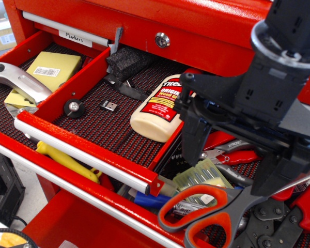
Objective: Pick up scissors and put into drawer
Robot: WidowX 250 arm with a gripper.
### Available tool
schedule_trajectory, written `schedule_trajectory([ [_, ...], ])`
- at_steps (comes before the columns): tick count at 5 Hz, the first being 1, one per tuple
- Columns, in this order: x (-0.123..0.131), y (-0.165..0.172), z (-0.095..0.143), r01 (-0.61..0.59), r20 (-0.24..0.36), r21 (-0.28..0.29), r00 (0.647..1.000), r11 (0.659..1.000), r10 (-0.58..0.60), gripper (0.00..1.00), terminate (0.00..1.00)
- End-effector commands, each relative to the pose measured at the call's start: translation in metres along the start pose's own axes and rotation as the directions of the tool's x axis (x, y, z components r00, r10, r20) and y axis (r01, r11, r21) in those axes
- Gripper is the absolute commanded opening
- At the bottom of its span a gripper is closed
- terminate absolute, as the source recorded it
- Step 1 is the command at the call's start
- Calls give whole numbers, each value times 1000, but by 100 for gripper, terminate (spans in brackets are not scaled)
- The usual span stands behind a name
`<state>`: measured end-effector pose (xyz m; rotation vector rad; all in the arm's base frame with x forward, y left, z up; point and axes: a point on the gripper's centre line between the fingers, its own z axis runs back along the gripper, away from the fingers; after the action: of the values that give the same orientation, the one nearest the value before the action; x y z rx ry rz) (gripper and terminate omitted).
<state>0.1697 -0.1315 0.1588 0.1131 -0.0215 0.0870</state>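
Scissors (206,209) lie at the lower centre of the frame, in the lower open drawer; we see the red-orange and dark grey loop handles pointing left, while the blades run right and pass out of sight behind the hand (232,155). We see the hand's two black fingers (194,134) spread apart, one left and one right, hanging above the scissors with nothing between them. We cannot tell whether either finger touches the scissors.

At left and centre we find the drawer (88,150), pulled open, with its silver pull bar along the front and a red partition wall running diagonally. Right of the partition, on the mesh liner, rest a glue bottle (157,111), a black foam block (129,62) and a small round knob (74,107). Left of the partition lie a yellow pad (51,70) and a silver tool (18,80).
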Motion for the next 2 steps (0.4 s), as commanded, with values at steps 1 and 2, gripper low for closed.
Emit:
schedule_trajectory([
  [1, 0, 0, 0, 0, 0, 0, 1000, 1000, 0, 100, 0],
  [2, 22, 9, -6, 38, 15, -14, 999, 999, -37, 100, 0],
])
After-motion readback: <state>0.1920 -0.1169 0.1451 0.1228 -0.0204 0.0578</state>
